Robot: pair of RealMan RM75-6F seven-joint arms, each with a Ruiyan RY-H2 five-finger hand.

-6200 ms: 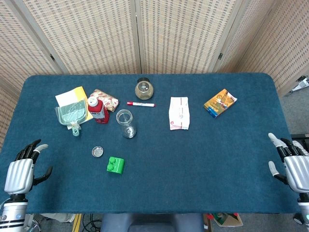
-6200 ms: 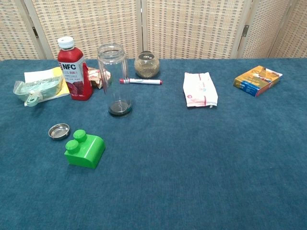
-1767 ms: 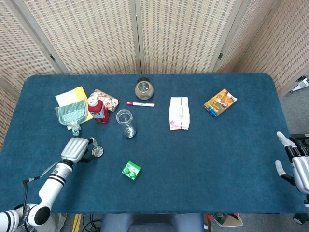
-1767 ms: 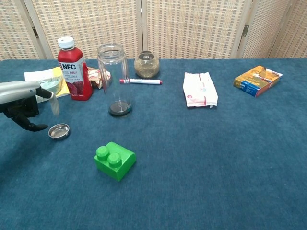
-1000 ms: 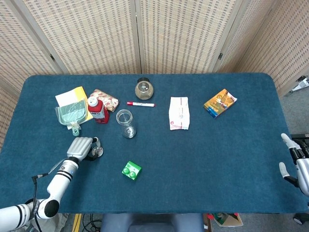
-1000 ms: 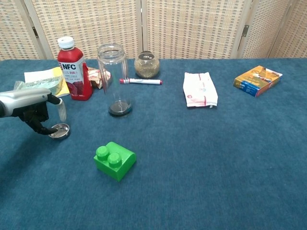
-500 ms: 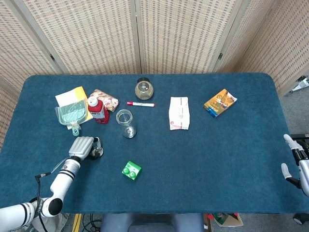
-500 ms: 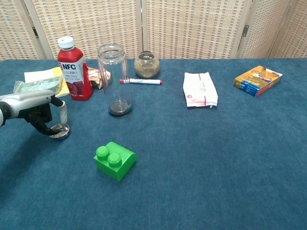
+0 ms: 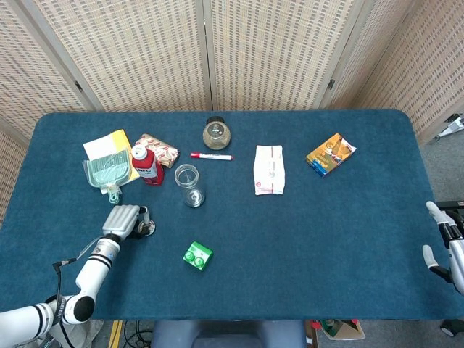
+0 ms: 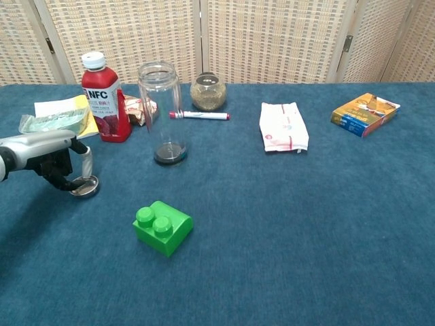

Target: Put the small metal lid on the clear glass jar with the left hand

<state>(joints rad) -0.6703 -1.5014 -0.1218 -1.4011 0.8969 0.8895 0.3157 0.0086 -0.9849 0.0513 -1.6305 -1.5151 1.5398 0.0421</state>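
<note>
The small metal lid [image 10: 86,186] lies on the blue cloth at the front left; in the head view the lid [image 9: 148,229] peeks out beside my fingers. My left hand [image 10: 46,157] curls over it, pinching it between the thumb and a finger while it rests on the table; from above the left hand [image 9: 122,220] covers its left edge. The clear glass jar [image 10: 160,109] stands upright and uncapped behind and to the right of the lid, also seen as the jar [image 9: 187,183]. My right hand [image 9: 451,250] hangs off the table's right edge, fingers apart, holding nothing.
A green brick [image 10: 162,227] lies right of the lid. A red NFC bottle [image 10: 106,98] and a green dustpan [image 9: 106,172] stand behind my left hand. Further back are a marker [image 10: 199,115], a grain jar [image 10: 207,92], a white packet [image 10: 282,127] and an orange box [image 10: 364,113].
My left hand came in from the left to the lid and closed its fingers about it. The green brick was pushed to the right earlier. The lid has stayed put.
</note>
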